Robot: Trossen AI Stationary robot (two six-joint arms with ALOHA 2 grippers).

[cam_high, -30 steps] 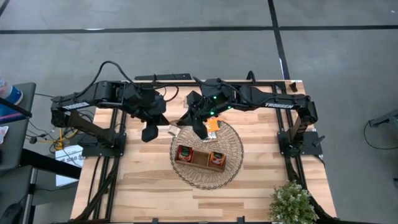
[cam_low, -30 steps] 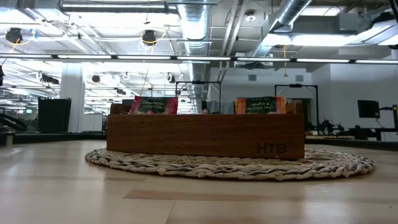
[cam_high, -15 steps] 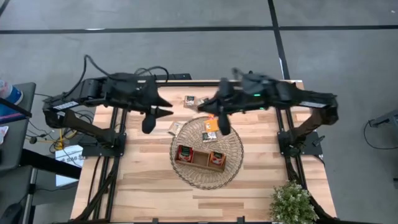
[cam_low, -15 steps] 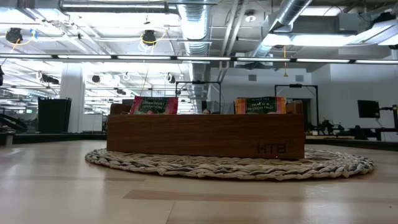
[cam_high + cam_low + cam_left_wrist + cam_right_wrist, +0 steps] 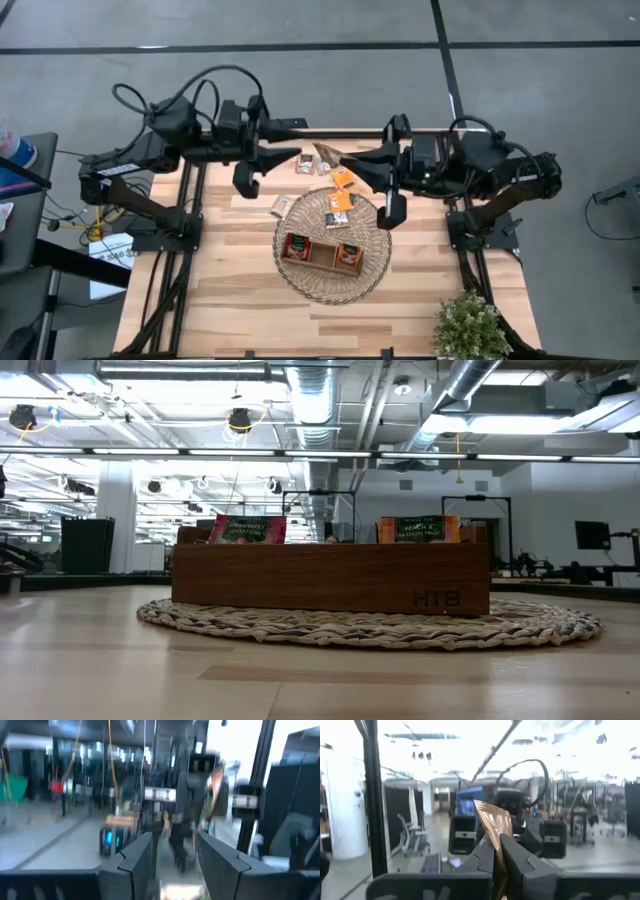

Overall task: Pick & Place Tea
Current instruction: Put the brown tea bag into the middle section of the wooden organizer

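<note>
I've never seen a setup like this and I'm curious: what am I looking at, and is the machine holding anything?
This is a robot with two dark arms working at a wooden table. Each arm ends in a two-finger gripper. One picture looks straight down from above, one looks level across the tabletop, and the other two come from cameras on the arms' wrists.

A round woven mat in the middle of the table lies under a brown wooden tray, which has tea sachets standing in it. More loose sachets lie behind it, and a small plant sits at a corner.

The right gripper is raised and pinches a brownish tea sachet. The left gripper is open and holds nothing.
</note>
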